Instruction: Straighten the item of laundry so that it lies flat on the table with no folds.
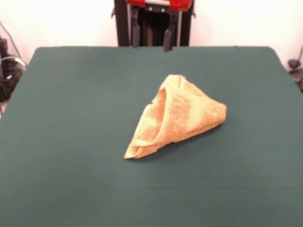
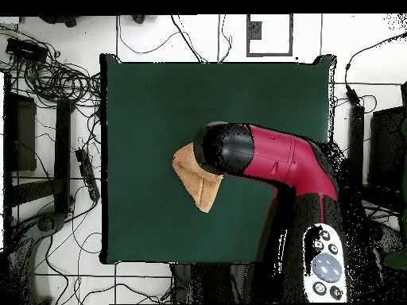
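The orange-tan towel (image 1: 177, 116) lies bunched in a folded, roughly triangular heap a little right of the middle of the green table (image 1: 71, 142). A smoother woven band runs across its top layer. My gripper (image 1: 151, 39) hangs high at the top edge of the front view, well above the cloth, with its two dark fingers apart and nothing between them. In the overhead view the red and black arm (image 2: 270, 159) reaches over the table (image 2: 143, 103) and hides part of the towel (image 2: 199, 181); the gripper itself is hidden under the arm there.
The black pedestal (image 1: 151, 23) stands behind the table's far edge. Cables and dark equipment (image 2: 48, 79) lie on the floor round the table. More cables (image 1: 7, 71) show at the left edge of the front view.
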Tool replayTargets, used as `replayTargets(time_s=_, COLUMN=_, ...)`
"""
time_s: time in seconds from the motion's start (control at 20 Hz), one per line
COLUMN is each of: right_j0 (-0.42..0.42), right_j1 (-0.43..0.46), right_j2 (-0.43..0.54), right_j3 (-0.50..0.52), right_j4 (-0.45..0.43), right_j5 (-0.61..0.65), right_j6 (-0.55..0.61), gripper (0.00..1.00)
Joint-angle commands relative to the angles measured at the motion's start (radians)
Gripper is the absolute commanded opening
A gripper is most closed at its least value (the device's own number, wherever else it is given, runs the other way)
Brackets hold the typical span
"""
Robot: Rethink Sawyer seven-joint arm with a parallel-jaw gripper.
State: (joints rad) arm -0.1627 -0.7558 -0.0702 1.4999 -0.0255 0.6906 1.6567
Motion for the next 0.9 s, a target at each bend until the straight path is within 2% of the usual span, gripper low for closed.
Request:
replayTargets(time_s=0.05, right_j0=0.010, right_j1=0.093, right_j2=0.081, right_j3=0.126, right_j4=0.010, right_j5=-0.201, right_j6=0.187, gripper=1.00)
replayTargets(time_s=0.2, right_j0=0.004, right_j1=0.121, right_j2=0.093, right_j3=0.152, right_j4=0.028, right_j5=-0.254, right_j6=0.206, gripper=1.00)
replayTargets(time_s=0.55, right_j0=0.004, right_j1=0.131, right_j2=0.102, right_j3=0.192, right_j4=0.077, right_j5=-0.279, right_j6=0.224, gripper=1.00)
replayTargets(time_s=0.8, right_j0=-0.021, right_j1=0.188, right_j2=0.149, right_j3=0.214, right_j4=0.105, right_j5=-0.354, right_j6=0.215, gripper=1.00)
replayTargets(time_s=0.9, right_j0=-0.004, right_j1=0.193, right_j2=0.134, right_j3=0.217, right_j4=0.112, right_j5=-0.359, right_j6=0.228, gripper=1.00)
